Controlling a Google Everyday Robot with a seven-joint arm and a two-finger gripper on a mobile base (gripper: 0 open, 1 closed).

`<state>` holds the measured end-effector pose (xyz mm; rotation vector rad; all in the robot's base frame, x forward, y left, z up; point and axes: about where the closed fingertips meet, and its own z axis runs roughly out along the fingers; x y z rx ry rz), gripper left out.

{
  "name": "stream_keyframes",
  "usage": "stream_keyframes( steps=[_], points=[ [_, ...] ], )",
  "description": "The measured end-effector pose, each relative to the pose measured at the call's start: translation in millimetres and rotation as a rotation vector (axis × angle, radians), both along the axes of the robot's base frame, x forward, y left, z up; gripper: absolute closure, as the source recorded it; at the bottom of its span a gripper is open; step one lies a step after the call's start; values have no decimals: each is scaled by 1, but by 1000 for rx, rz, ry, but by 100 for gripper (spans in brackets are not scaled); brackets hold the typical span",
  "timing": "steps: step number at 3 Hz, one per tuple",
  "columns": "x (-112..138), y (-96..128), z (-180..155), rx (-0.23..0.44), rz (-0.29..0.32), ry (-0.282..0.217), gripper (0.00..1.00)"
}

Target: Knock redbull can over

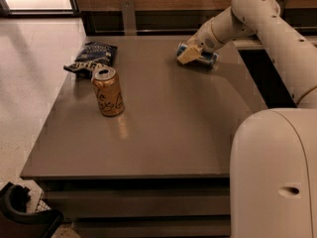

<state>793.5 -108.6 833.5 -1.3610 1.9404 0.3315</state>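
The gripper (189, 55) is seen at the far right part of the table (173, 138), lowered onto the redbull can (209, 59) and covering its middle. Whether it is released or clenched cannot be told, and contact with the can appears likely. The redbull can is laid on its side, with blue shown at both ends past the gripper. A gold can (108, 91) is stood upright well apart at the left, with a dark snack bag (92, 58) just beyond it.
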Motion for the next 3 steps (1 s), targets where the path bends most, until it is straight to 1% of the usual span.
stream_keyframes(
  steps=[1, 2, 3],
  points=[
    [0, 2, -3, 0, 3, 4, 15],
    [1, 5, -6, 1, 7, 9, 0],
    [1, 5, -6, 1, 7, 9, 0]
  ],
)
